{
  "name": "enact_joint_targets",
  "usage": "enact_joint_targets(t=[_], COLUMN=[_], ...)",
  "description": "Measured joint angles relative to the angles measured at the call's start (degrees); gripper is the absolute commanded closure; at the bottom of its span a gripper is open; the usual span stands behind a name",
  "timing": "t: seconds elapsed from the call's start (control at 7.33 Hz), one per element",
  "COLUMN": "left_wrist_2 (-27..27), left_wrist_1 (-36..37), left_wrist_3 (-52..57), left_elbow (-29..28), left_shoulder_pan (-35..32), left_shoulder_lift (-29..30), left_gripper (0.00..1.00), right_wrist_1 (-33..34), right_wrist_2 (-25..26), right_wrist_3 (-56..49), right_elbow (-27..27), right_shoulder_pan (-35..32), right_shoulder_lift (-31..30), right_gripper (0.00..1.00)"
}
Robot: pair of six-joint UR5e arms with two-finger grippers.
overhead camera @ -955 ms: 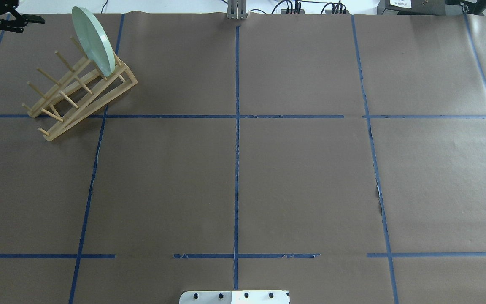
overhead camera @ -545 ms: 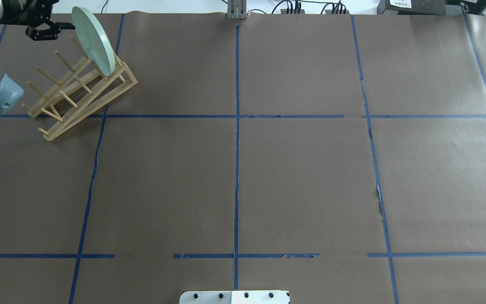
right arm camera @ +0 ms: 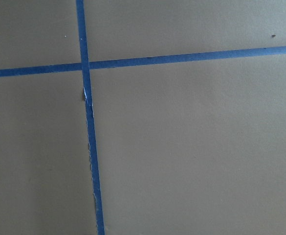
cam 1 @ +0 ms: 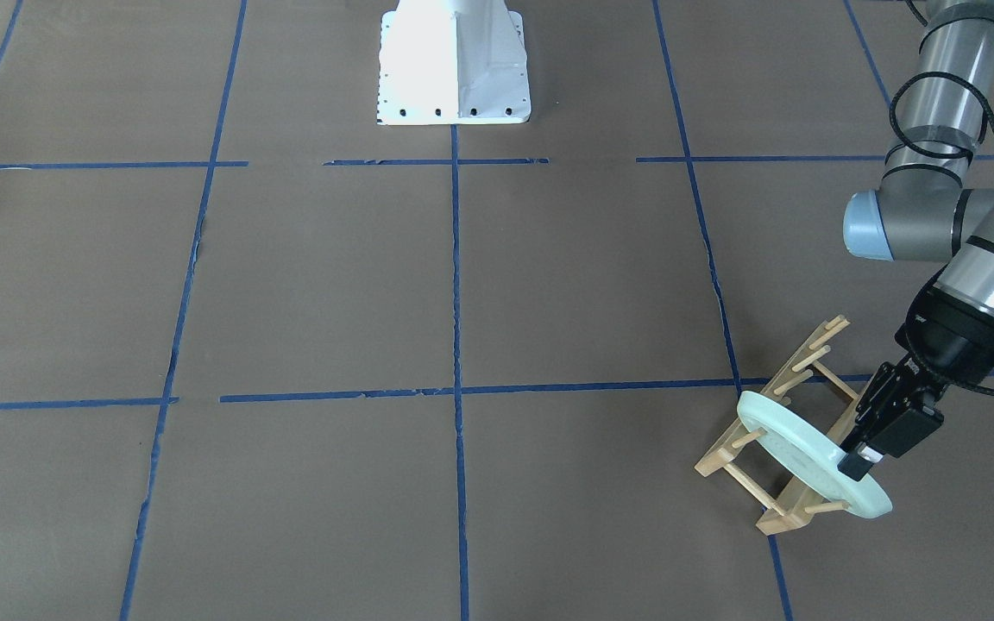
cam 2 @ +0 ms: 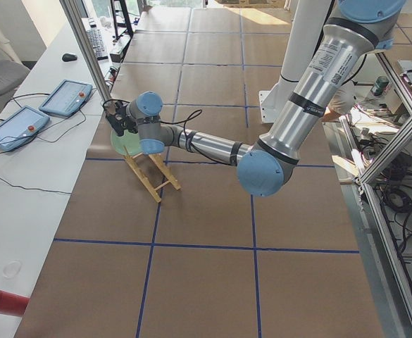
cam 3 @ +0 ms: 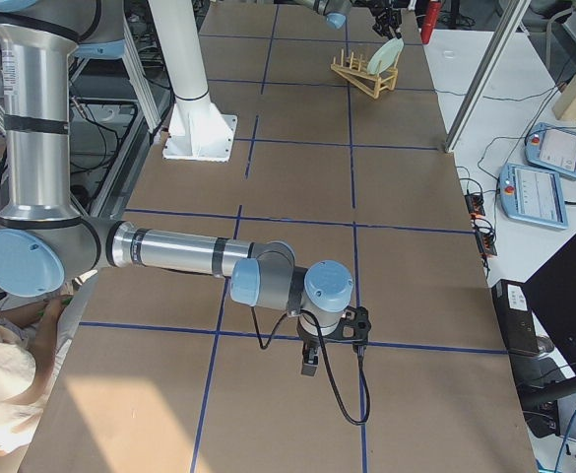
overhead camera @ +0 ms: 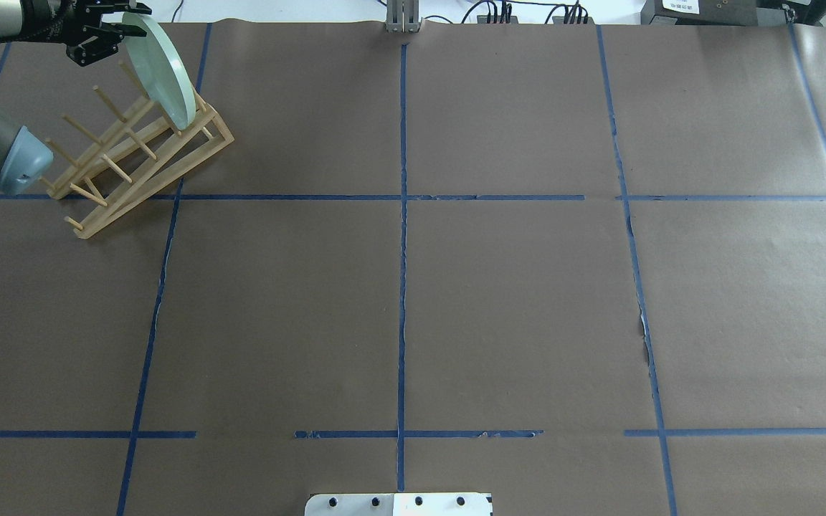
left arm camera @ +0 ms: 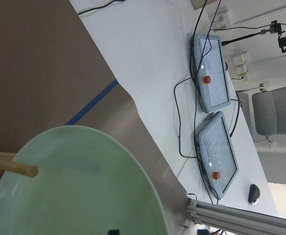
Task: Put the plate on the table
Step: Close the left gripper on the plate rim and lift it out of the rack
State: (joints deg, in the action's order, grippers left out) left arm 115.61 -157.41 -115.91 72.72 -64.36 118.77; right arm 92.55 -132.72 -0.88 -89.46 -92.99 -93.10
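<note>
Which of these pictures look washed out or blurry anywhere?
Front-facing view: the white robot base is washed out by glare. Left wrist view: the plate, very close, looks slightly soft. Right wrist view: evenly lit, blue tape crisp.

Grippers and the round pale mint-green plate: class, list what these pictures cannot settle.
Front-facing view: left gripper covers its contact with the plate; touching or not unclear.
Left wrist view: plate partly cut off by the bottom edge.
Exterior right view: left gripper too small; open or shut unknown.
</note>
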Motion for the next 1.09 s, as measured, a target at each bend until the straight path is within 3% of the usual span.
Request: enact_joint_targets(t=[0.55, 0.82, 1.09], left_wrist_2=[1.8, 8.4, 12.7], left_wrist_1=[-0.1, 1.4, 11.6], left_wrist_3=[-0.3, -4.2, -5.9], left_elbow=[3.2, 8.2, 14.5], left_shoulder_pan=[-2.3, -6.9, -7.7], left_shoulder_lift=[0.2, 0.3, 1.8], left_gripper=[1.00, 1.00, 1.00], right_wrist_1=[0.0, 0.0, 0.0], right_wrist_2=[0.0, 0.0, 0.0], right_wrist_3=[0.0, 0.0, 0.0], right_elbow=[0.0, 0.0, 0.0], right_shoulder_pan=[0.0, 0.0, 0.0], right_shoulder_lift=[0.0, 0.0, 0.0], right_gripper=[0.00, 0.00, 0.00])
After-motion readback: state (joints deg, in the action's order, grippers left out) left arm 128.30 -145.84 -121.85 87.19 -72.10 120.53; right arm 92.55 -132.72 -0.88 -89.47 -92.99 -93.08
